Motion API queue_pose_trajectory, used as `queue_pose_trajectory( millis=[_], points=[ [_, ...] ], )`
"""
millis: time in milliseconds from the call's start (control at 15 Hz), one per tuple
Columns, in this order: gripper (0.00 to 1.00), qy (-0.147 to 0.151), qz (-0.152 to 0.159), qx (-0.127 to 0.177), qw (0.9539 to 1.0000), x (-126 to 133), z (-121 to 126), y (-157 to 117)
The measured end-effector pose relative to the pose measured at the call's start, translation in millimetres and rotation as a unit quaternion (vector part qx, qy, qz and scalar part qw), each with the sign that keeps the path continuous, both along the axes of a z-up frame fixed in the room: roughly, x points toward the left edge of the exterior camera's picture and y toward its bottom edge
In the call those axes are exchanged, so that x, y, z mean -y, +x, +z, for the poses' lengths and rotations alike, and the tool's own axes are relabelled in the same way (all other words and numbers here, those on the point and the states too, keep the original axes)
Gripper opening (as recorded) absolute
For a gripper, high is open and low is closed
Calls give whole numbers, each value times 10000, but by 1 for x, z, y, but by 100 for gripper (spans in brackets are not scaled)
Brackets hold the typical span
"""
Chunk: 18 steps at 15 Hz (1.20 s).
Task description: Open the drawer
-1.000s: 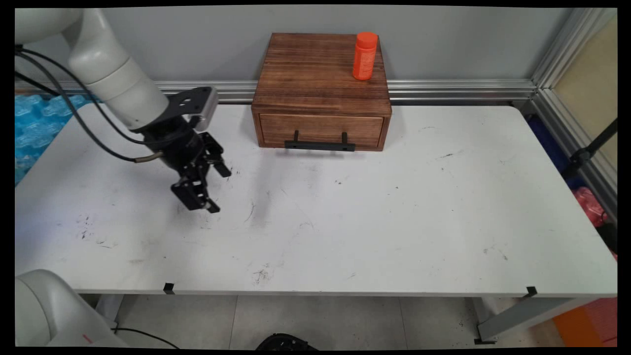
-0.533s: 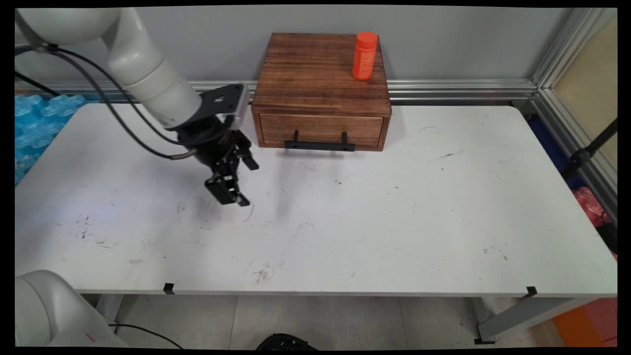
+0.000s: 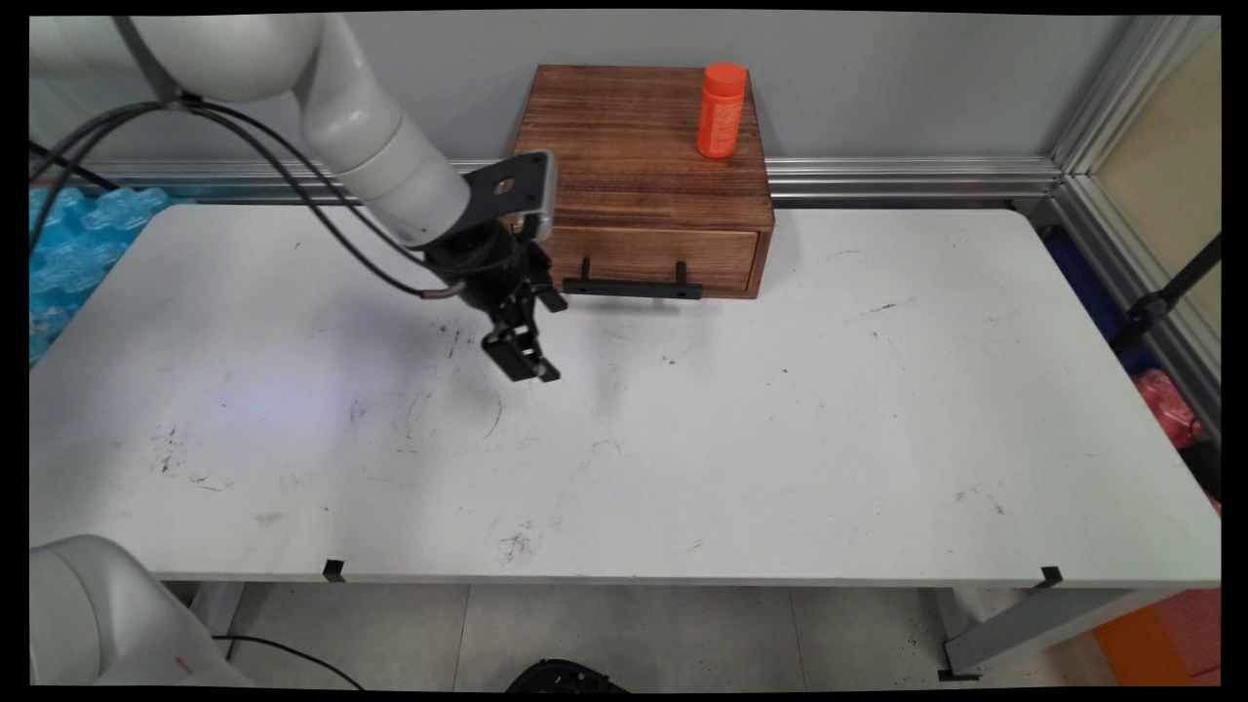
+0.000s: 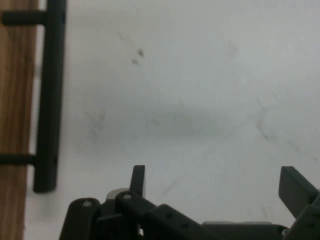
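Note:
My black gripper (image 3: 554,341) hangs open and empty just above the white table (image 3: 780,439), a short way left of and in front of the black drawer handle (image 3: 632,286). The handle belongs to the shut drawer of a dark wooden box (image 3: 624,146) at the table's back. An orange bottle (image 3: 721,109) stands upright on the box's top, at its right rear. In the hand view the open gripper (image 4: 215,182) spans bare table, with the handle (image 4: 50,100) and the wooden drawer front (image 4: 15,100) along the left edge.
Blue bubble wrap (image 3: 58,244) lies off the table's left end. An aluminium rail (image 3: 907,177) runs along the wall behind the table. Red and dark items (image 3: 1170,409) sit beyond the right edge.
The arm has swung right and toward the back of the table, bringing the gripper from the left middle to just beside the drawer handle. Box and bottle have not moved.

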<state>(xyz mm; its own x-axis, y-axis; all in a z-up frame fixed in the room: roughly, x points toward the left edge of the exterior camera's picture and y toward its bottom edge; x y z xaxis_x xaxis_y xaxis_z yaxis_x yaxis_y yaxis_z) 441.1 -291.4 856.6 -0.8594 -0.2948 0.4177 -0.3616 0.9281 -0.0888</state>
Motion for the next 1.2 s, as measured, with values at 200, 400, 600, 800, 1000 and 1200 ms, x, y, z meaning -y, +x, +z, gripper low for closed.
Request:
queue_pose_trajectory(
  millis=[200, 400, 600, 800, 1000, 1200],
  points=[
    [100, -116, 32, -22, 9999, 13, -4, -9],
    [100, -230, 48, -42, 9997, 25, -10, -15],
    [100, -329, 47, -42, 9994, 35, -16, -19],
    [100, -414, 56, -46, 9991, 45, -21, -24],
    [100, -498, 79, -52, 9987, 54, -24, -29],
    [100, -554, 99, -11, 9984, 61, -27, -31]
  ],
)
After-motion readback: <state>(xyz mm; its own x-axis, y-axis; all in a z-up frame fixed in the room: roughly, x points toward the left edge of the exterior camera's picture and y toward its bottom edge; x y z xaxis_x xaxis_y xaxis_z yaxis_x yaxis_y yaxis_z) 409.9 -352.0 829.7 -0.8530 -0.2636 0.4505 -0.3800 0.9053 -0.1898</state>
